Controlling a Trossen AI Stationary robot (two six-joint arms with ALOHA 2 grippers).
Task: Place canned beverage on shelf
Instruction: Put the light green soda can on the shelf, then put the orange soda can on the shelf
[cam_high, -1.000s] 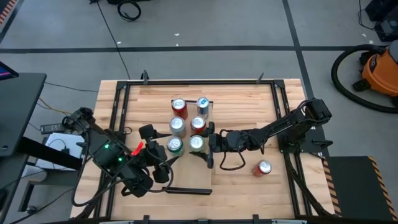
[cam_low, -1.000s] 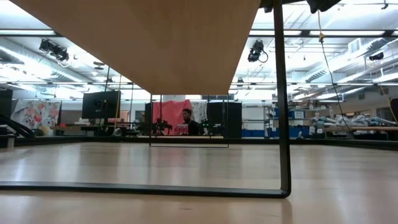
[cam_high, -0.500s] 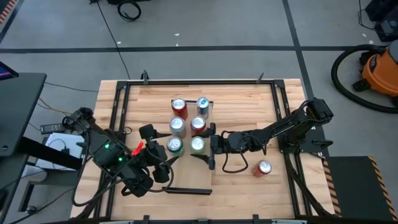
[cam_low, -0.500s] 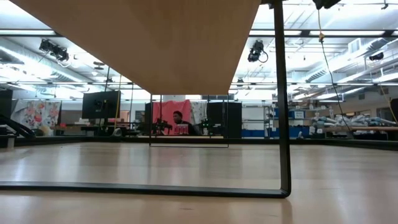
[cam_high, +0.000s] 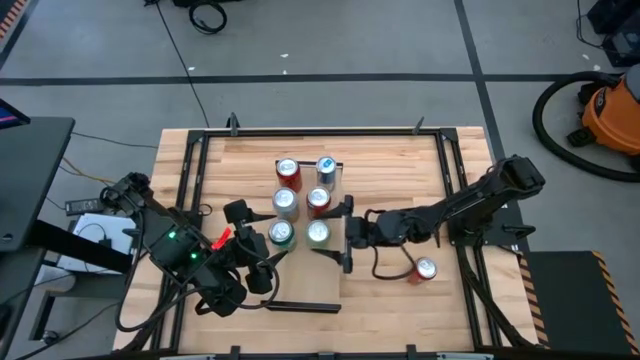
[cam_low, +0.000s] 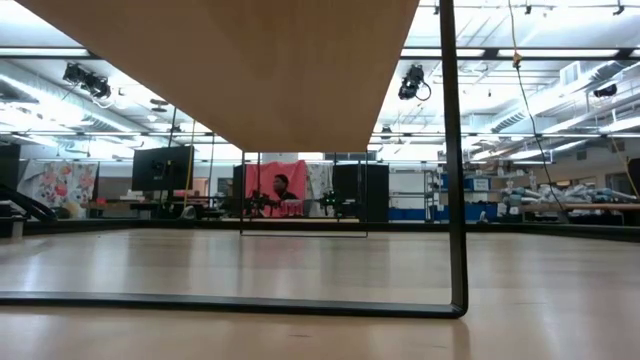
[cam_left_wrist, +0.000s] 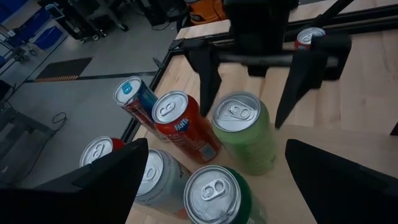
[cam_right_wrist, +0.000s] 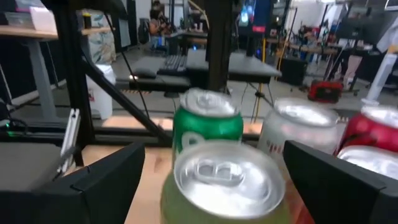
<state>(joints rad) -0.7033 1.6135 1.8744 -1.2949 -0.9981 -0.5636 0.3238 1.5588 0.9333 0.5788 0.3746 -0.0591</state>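
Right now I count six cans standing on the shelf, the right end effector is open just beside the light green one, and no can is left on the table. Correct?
Not quite: one red can still lies on the table, under the right arm, as the high view shows. Six cans do stand on the shelf, and the right end effector is open beside the light green can.

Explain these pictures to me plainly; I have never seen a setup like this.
Two dark robot arms work at a wooden table. One picture looks straight down, one looks level across the tabletop, and two come from cameras on the arms' wrists. On a light-wood shelf stand six drink cans in two rows. The right gripper has its jaws open on either side of the light green can, no longer gripping it. The left gripper waits beside the cans, jaws open and empty. One more red can lies on the table near the right arm. The low picture shows the shelf's underside and a person far behind.
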